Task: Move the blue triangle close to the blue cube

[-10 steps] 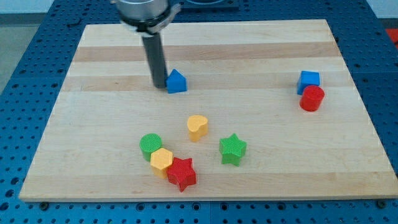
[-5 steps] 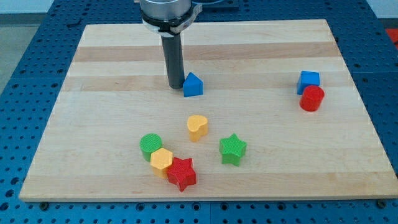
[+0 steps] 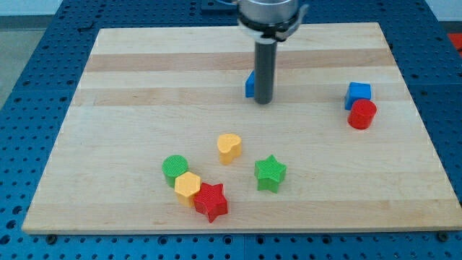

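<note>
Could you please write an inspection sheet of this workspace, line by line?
Surface: wooden board, flat, on a blue perforated table.
Job's things: blue triangle mostly hidden behind the rod; blue cube toward the view's right, touching the red cylinder.
Clutter: yellow heart, green star, green cylinder, yellow hexagon, red star.
Grippers: none; my tip sits at the triangle's right.
Cables: nothing seen.
Surroundings: grey floor beyond the table at the top left, something red and white at the top right.
</note>
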Robot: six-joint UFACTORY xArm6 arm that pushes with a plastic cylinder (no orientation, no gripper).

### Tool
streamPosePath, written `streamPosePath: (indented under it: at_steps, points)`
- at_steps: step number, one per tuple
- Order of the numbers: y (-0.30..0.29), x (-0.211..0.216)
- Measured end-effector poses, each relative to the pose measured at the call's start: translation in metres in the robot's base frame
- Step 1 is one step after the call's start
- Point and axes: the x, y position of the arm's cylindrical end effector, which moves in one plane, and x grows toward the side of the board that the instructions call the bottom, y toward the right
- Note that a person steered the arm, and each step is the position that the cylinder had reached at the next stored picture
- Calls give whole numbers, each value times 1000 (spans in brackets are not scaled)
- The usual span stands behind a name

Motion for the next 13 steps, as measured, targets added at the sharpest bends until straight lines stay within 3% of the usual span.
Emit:
streamPosePath:
  at_steps: [1, 3, 4, 5, 7, 8, 10, 11, 12, 13]
  points:
    - [9, -1]
    - [-56, 19]
    - [-71, -14]
    - [-61, -36]
    - [27, -29]
    - [35, -29]
    - [-19, -2]
    - [-52, 32]
    - [-42, 43]
    - [-4, 21]
